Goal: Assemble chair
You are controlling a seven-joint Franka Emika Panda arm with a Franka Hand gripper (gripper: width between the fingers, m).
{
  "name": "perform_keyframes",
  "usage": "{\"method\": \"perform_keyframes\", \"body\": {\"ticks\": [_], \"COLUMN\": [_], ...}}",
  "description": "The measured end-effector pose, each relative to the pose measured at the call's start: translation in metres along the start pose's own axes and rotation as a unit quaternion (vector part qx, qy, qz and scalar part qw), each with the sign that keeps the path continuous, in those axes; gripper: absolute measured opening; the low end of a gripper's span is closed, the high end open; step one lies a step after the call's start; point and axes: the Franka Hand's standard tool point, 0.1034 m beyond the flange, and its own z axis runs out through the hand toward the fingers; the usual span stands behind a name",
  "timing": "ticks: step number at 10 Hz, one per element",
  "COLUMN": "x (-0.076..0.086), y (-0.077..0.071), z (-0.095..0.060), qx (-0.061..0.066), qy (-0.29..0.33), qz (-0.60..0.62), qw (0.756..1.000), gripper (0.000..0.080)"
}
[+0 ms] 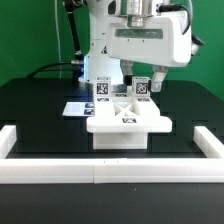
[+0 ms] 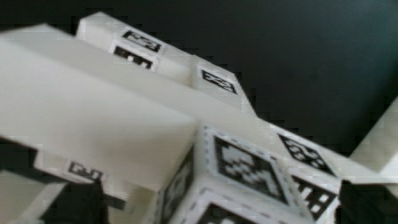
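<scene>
A white chair assembly rests on the black table in the middle of the exterior view. Its broad flat panel fills much of the wrist view. Two upright white pieces with marker tags rise from its back, one toward the exterior view's left and one under the hand. My gripper hangs straight over that second piece and is open, a finger on each side of it. Up close, the tagged block lies between the spread jaws of the gripper, and nothing is held.
The marker board lies flat on the table at the exterior view's left of the assembly. A low white border frames the black table along the front and both sides. The robot's white base stands behind the parts.
</scene>
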Motion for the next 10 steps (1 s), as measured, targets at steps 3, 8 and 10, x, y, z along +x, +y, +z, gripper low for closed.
{"method": "perform_keyframes", "body": {"ticks": [3, 8, 10], "x": [-0.0007, 0.0028, 0.0051], "y": [-0.0003, 0.0021, 0.0036], "z": [0.0, 0.0002, 0.0004], "qx": [-0.003, -0.008, -0.009], "qy": [0.002, 0.003, 0.003], "qz": [-0.137, -0.31, -0.369], "qw": [0.991, 0.951, 0.93], "gripper": [0.0649, 0.0649, 0.0541]}}
